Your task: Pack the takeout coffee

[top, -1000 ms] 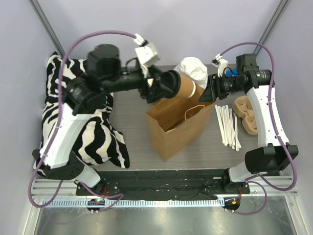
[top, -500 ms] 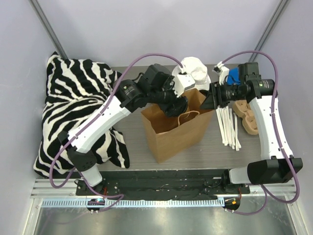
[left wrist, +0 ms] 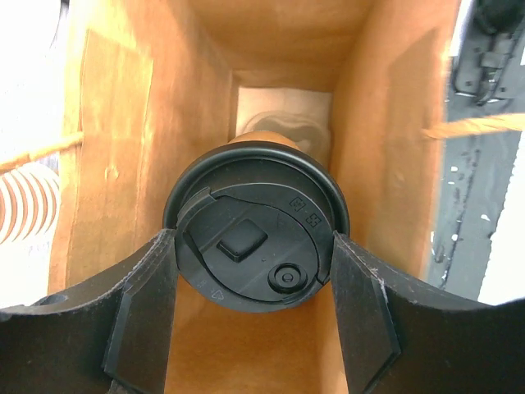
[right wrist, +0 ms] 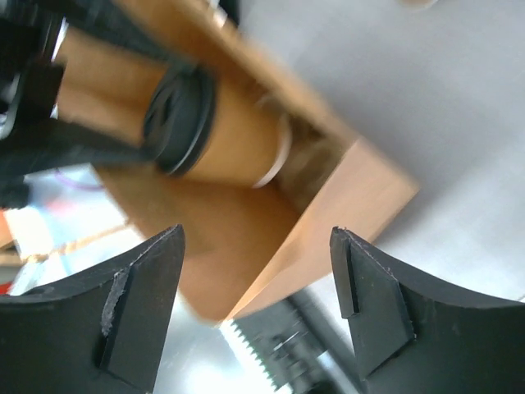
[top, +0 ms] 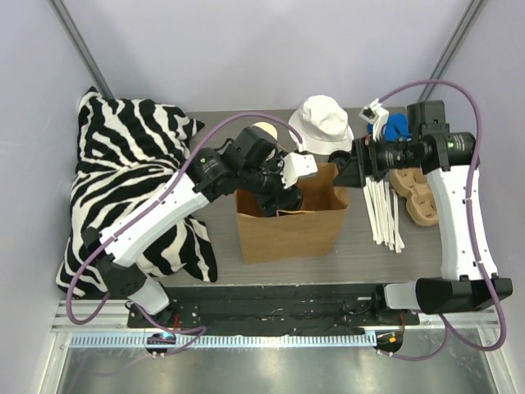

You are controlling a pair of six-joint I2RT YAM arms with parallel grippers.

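Takeout coffee (left wrist: 254, 226) lowered into bag (top: 291, 234), left jaws apparently gripping it

takeout coffee (left wrist: 256, 246) between the left fingers (left wrist: 143, 312): lid smooth black plastic, low sheen; body matt kraft paper. paper bag (left wrist: 385, 115) around the fingers: matt brown, lightly creased. fingers matt black plastic.

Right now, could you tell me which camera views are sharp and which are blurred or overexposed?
Top external: sharp, evenly lit. Left wrist: the takeout coffee is crisp, the left edge blown out white. Right wrist: the paper bag is smeared by motion blur.
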